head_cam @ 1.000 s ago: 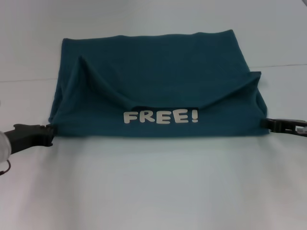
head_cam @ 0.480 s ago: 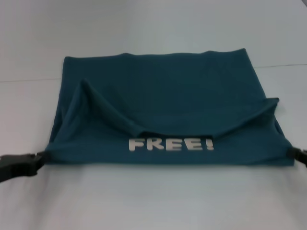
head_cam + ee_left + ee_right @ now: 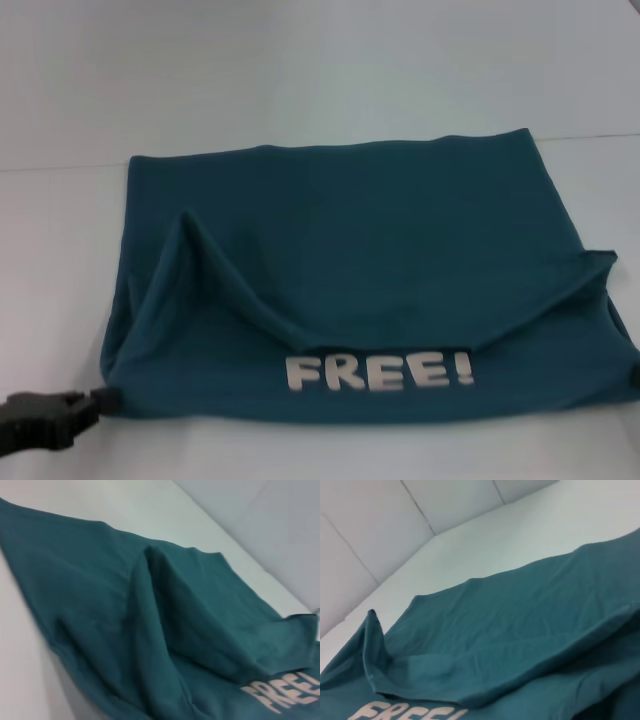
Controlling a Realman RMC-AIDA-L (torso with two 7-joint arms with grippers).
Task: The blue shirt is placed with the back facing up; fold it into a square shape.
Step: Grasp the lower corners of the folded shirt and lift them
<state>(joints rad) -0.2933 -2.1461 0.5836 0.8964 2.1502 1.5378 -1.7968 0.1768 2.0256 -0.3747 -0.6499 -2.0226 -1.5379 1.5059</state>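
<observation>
Blue shirt point(image 3: 360, 270), dark teal soft fabric, is pinched at its near left corner by the black left end effector point(image 3: 95, 402); right end effector is most likely still holding the near right corner. Looks mid-fold, near hem dragged along the pale table point(image 3: 300, 60). Next move probably needs both corners carried over evenly. White "FREE!" lettering point(image 3: 380, 371) shows, cloth tented in two ridges
</observation>
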